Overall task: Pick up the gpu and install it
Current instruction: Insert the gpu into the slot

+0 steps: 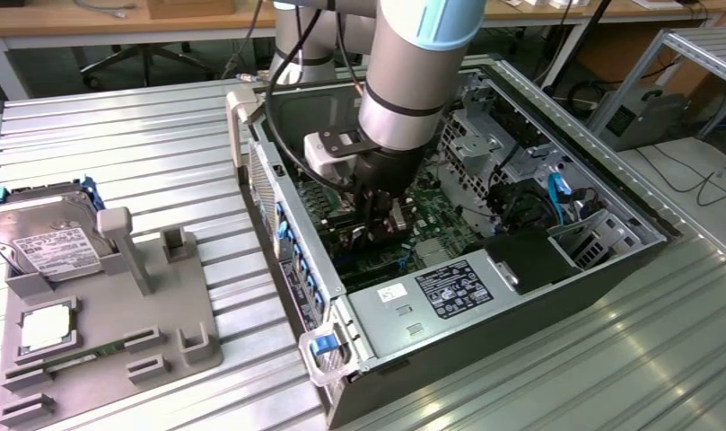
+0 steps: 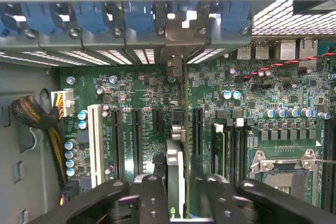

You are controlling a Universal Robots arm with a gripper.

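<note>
The gpu point(image 2: 176, 167) stands on edge on the green motherboard point(image 2: 136, 85), in line with an expansion slot. Its silver bracket point(image 2: 174, 43) reaches up to the blue-clipped rear slot openings. My gripper point(image 2: 181, 190) straddles the card's near end, one dark finger point(image 2: 152, 198) close against one face. A narrow gap shows between the other finger point(image 2: 215, 200) and the card, so the jaws stand slightly open. In the exterior view the gripper point(image 1: 377, 224) is deep inside the open computer case point(image 1: 578, 171), pointing down at the board.
A grey fixture tray point(image 1: 159, 323) at the exterior view's left carries a hard drive point(image 1: 46, 238), a processor point(image 1: 46, 328) and a green memory stick point(image 1: 82, 357). Inside the case are the power supply point(image 1: 459, 292), blue cables point(image 1: 558, 202), a white slot point(image 2: 95, 140) and the processor socket point(image 2: 283, 163).
</note>
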